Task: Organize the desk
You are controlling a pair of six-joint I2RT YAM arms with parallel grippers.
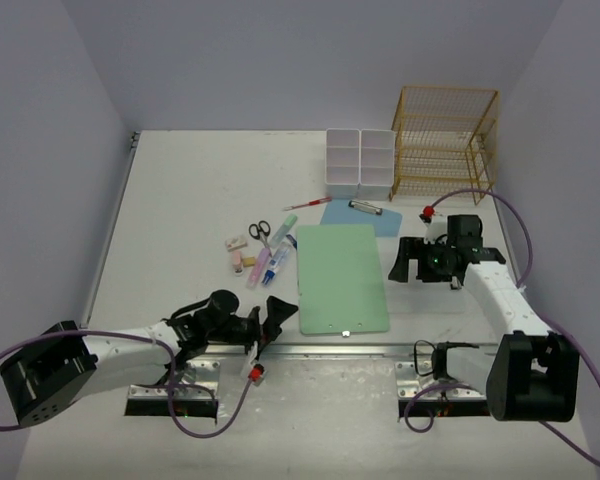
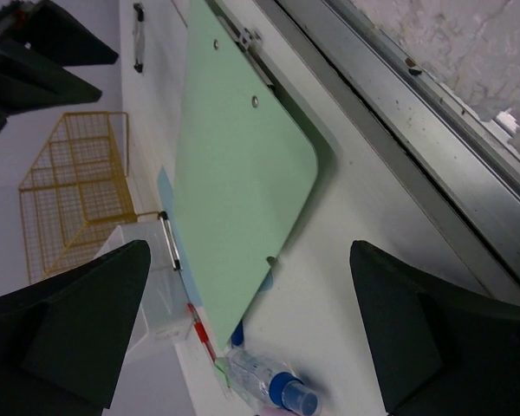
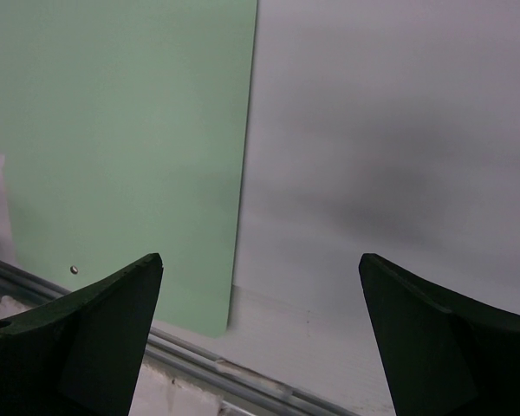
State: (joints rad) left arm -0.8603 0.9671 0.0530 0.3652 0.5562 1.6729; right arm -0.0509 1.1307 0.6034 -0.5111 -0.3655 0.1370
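Observation:
The white desk (image 1: 180, 200) holds a green clipboard (image 1: 342, 278) in the middle, its clip at the near edge. A blue clipboard (image 1: 365, 215) lies behind it. My left gripper (image 1: 279, 321) is open and empty, low by the green clipboard's near left corner. In the left wrist view (image 2: 251, 347) it faces the green clipboard (image 2: 243, 173) and a clear bottle with a blue cap (image 2: 269, 386). My right gripper (image 1: 396, 260) is open and empty just right of the green clipboard. In the right wrist view (image 3: 260, 286) the clipboard's edge (image 3: 121, 147) and bare desk (image 3: 390, 156) show.
A white compartmented organizer (image 1: 360, 163) and a gold wire rack (image 1: 445, 145) stand at the back right. A red pen (image 1: 307, 203), scissors (image 1: 259, 230), erasers (image 1: 237, 242) and markers (image 1: 260, 265) lie left of the clipboards. A metal rail (image 1: 310, 350) runs along the near edge.

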